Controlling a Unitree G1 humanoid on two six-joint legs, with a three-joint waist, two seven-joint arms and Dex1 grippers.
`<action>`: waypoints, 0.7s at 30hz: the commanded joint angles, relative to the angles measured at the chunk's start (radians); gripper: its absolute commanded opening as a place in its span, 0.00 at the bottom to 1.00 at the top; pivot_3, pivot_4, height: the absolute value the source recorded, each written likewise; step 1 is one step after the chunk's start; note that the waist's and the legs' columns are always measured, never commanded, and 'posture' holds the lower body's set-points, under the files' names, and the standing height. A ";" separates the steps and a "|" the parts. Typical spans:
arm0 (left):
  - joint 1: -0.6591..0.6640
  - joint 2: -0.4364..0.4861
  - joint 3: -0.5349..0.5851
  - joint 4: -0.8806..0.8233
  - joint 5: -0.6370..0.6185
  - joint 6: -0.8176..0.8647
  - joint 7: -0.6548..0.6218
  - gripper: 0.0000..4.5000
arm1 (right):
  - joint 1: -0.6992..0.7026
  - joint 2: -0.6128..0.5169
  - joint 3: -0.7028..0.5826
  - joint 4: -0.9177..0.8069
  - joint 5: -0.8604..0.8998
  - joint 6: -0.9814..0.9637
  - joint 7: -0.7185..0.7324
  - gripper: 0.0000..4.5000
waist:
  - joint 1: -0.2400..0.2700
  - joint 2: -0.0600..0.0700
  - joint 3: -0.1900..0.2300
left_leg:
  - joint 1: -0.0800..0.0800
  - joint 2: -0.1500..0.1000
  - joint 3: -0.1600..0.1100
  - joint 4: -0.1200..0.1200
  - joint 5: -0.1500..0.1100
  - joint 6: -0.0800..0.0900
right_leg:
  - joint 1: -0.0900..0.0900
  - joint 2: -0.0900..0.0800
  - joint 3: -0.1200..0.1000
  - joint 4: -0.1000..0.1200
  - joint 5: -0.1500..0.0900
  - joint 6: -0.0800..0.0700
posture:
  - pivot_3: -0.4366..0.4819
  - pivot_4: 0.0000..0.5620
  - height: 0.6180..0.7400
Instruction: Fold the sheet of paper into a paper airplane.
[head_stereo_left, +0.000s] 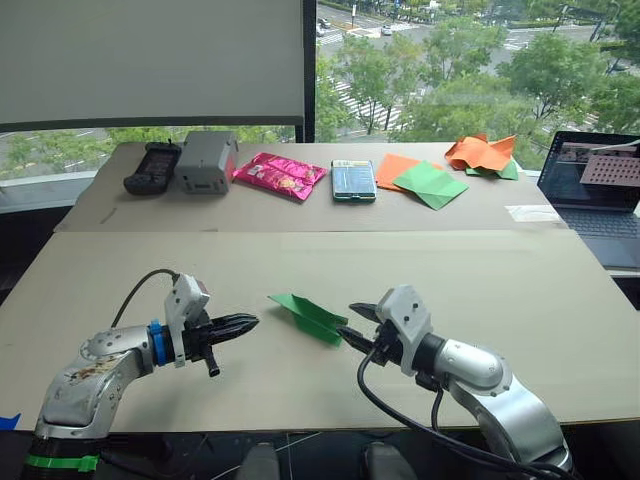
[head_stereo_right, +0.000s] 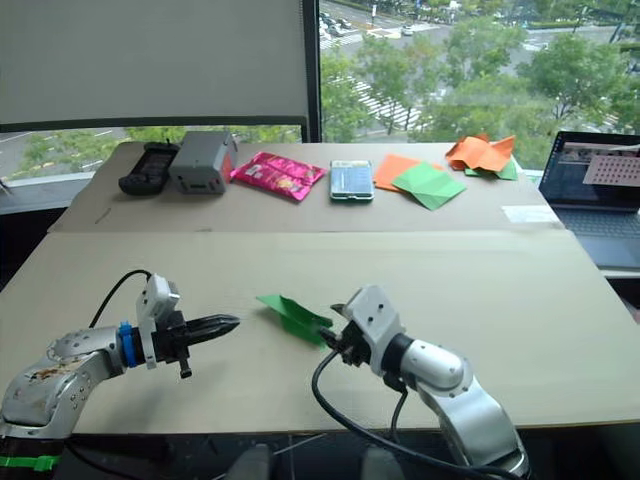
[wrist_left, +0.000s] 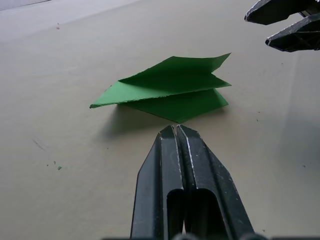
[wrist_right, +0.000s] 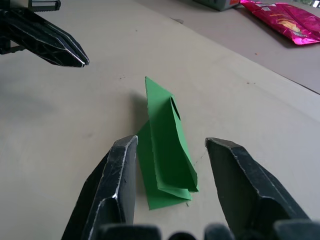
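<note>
Green paper already folded into a narrow pointed wedge, the paper airplane (head_stereo_left: 312, 316), lying on the tan bench (head_stereo_left: 520, 300).
Folding looks essentially done: left pincer (head_stereo_left: 240, 324) closed and empty just beside it; right pincer (wrist_right: 170, 187) open astride its tail, gripping nothing.

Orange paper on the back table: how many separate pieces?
2, as far as shows. A flat orange sheet lies partly under a green sheet; a crumpled orange piece sits near the laptop. More could be hidden in that heap.

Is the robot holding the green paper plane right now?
No. The paper airplane lies on the table. The right gripper is open around its tail end, the left gripper is shut beside it.
</note>
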 joint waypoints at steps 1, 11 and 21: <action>0.012 0.001 0.038 -0.048 -0.035 0.012 0.033 0.40 | 0.012 -0.012 0.014 -0.027 -0.022 -0.097 0.001 0.87 | -0.004 0.001 0.003 | 0.000 -0.001 0.000 0.001 0.000 0.000 | 0.000 -0.005 -0.005 -0.002 0.000 0.000 | 0.48 0.27 0.82; 0.015 0.008 0.023 -0.045 -0.031 -0.001 0.061 1.00 | -0.031 -0.025 0.059 0.073 -0.012 -0.163 0.064 1.00 | 0.008 0.005 0.004 | -0.005 0.000 0.003 0.009 0.000 0.000 | -0.003 -0.015 -0.022 -0.011 0.001 -0.001 | 0.48 0.27 0.82; 0.008 0.004 -0.001 -0.044 -0.022 -0.013 0.076 1.00 | -0.199 0.043 0.098 0.321 0.020 -0.171 0.150 1.00 | 0.008 0.004 0.004 | 0.004 0.001 0.001 0.008 0.000 0.000 | 0.000 -0.011 -0.021 0.002 0.001 -0.001 | 0.48 0.27 0.82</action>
